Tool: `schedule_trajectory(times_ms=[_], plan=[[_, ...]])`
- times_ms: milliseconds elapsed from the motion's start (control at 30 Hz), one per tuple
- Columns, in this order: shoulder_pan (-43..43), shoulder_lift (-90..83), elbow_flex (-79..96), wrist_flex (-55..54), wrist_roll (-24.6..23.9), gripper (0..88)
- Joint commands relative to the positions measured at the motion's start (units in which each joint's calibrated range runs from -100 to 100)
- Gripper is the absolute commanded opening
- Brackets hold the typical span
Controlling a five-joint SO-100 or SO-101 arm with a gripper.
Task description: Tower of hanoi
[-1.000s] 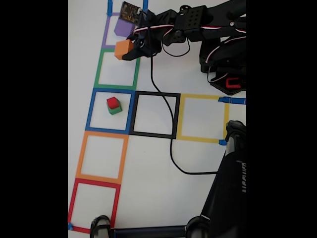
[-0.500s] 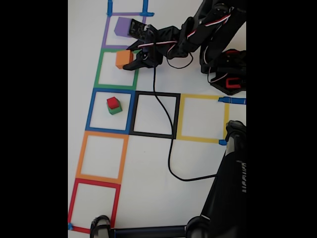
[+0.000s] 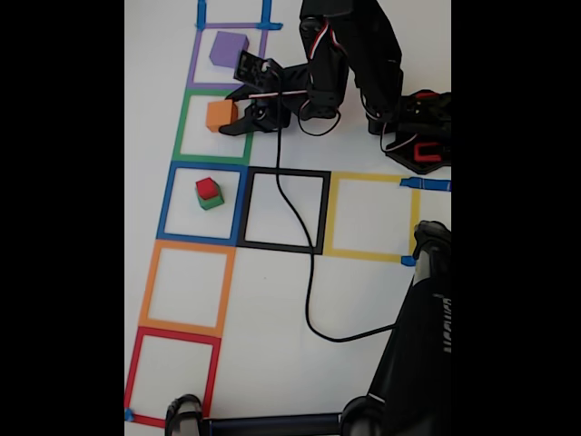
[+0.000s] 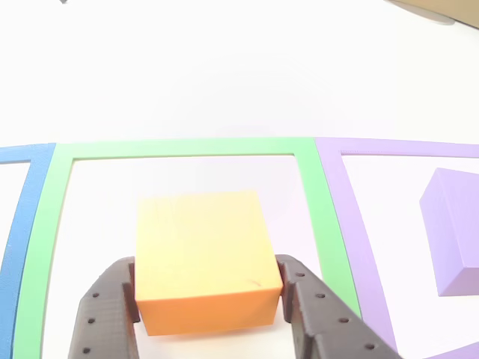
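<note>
In the fixed view my gripper (image 3: 232, 118) is shut on the orange cube (image 3: 219, 115), inside the green tape square (image 3: 181, 127). The purple cube (image 3: 228, 48) stands in the purple tape square above it. A small red cube (image 3: 208, 187) sits on top of a green cube (image 3: 212, 203) in the blue tape square. The other view looks along my gripper (image 4: 208, 271): its two dark fingers (image 4: 105, 314) press the sides of the orange cube (image 4: 203, 247), low over the green outline. The purple cube (image 4: 453, 232) is at the right edge there.
Black (image 3: 282, 211), yellow (image 3: 368, 216), orange (image 3: 184, 287) and red (image 3: 172, 372) tape squares lie on the white table. A black cable (image 3: 309, 272) trails across it. The arm base (image 3: 413, 136) is at the right. A black stand (image 3: 413, 354) fills the lower right corner.
The gripper has carried the orange cube down from the purple square's lower edge into the green square and lowered it. The arm has folded back upright.
</note>
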Motion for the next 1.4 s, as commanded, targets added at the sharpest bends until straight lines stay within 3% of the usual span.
schedule_trajectory(times_ms=[0,567,867,1000,1133,1367], plan=[[-1.43,1.32,-1.25,-4.12,0.36,7.7],[-0.86,4.07,-2.07,-7.03,0.36,25.2],[-0.19,-2.71,-0.61,-6.63,0.36,26.0],[0.48,-13.69,1.39,2.77,0.36,18.5],[0.58,-30.0,3.84,18.72,0.36,4.7],[-1.15,-61.09,5.2,51.92,0.36,0.1]])
